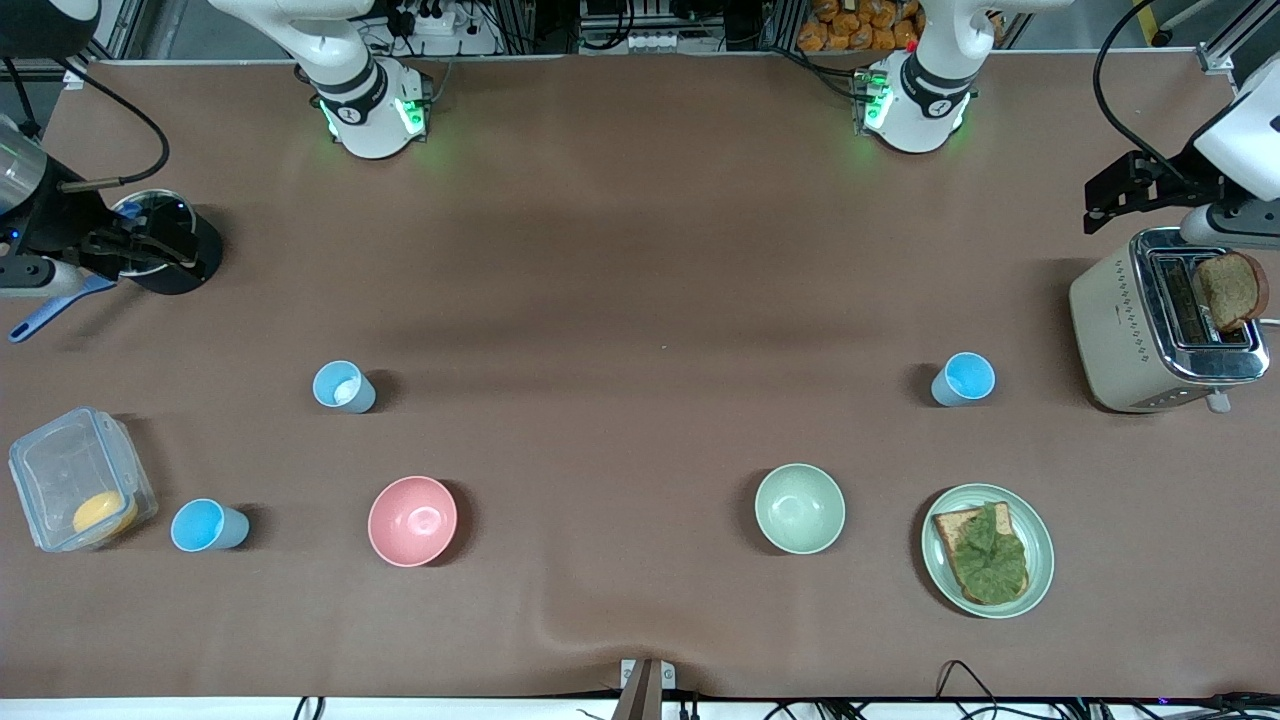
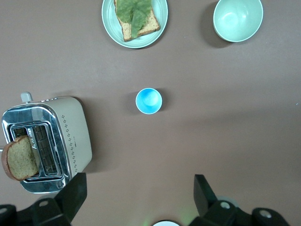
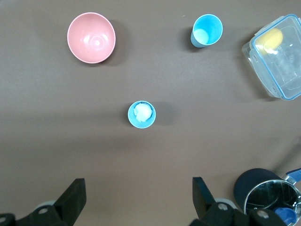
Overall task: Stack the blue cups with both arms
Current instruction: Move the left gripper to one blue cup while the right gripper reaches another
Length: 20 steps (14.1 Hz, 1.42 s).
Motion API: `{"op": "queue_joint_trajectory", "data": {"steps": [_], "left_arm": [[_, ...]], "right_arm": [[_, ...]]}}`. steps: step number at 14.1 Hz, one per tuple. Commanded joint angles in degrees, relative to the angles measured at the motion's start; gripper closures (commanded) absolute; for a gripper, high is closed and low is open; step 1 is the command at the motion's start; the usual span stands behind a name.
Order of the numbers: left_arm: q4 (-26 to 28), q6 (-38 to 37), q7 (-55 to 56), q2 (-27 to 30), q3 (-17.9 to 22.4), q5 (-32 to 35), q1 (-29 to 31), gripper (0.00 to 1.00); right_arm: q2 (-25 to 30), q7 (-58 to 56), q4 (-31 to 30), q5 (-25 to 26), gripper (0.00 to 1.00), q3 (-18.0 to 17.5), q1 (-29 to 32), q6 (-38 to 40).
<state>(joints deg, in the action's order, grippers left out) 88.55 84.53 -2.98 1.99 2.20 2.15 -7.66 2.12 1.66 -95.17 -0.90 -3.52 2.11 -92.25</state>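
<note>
Three blue cups stand upright and apart. One [image 1: 964,379] stands beside the toaster, also in the left wrist view [image 2: 149,100]. A paler one with a whitish inside [image 1: 343,387] stands toward the right arm's end, also in the right wrist view [image 3: 141,114]. The third [image 1: 208,526] stands beside the clear box, also in the right wrist view [image 3: 206,30]. My left gripper [image 1: 1110,198] [image 2: 141,193] is open and empty, high over the table by the toaster. My right gripper [image 1: 150,250] [image 3: 138,197] is open and empty, high over the table by the black pot.
A pink bowl [image 1: 412,520] and a pale green bowl [image 1: 799,508] stand near the front edge. A plate with toast and lettuce [image 1: 1035,520], a toaster [image 1: 1130,330] holding bread, a clear box [image 1: 60,470] and a black pot [image 1: 195,265] stand near the table's ends.
</note>
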Motion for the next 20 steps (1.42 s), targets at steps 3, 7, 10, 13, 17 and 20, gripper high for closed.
{"op": "queue_joint_trajectory", "data": {"steps": [3, 7, 10, 13, 17, 20], "left_arm": [[-1.45, 0.81, 0.26, -0.5, 0.0, 1.28, -0.25, 0.0], [-1.45, 0.81, 0.7, -1.81, -2.02, 1.28, -0.78, 0.0], [-1.11, 0.81, 1.22, -2.25, -2.02, 1.1, -0.69, 0.0], [0.03, 0.9, 1.22, -2.17, -2.2, 0.58, -0.25, 0.0], [5.73, 3.96, 1.4, -2.17, -3.51, 0.58, -0.52, 0.0], [12.93, 10.28, 2.36, -2.08, -3.78, 0.58, -0.43, 0.0]], "right_arm": [[-0.1, 0.54, 0.33, 0.64, 0.0, -0.53, 0.0, 0.14], [-0.1, 0.62, 0.33, 0.64, 0.0, -0.53, -0.09, 0.31], [-0.1, 0.62, 0.33, 0.64, 0.0, -0.53, -0.09, 0.31], [-0.1, 0.62, 0.33, 0.64, 0.0, -0.53, -0.09, 0.31], [-0.1, 0.62, 0.42, 0.64, 0.0, -0.61, -0.26, 0.31], [-0.1, 0.53, 0.42, 0.72, 0.0, -0.53, -1.13, 0.31]]}}
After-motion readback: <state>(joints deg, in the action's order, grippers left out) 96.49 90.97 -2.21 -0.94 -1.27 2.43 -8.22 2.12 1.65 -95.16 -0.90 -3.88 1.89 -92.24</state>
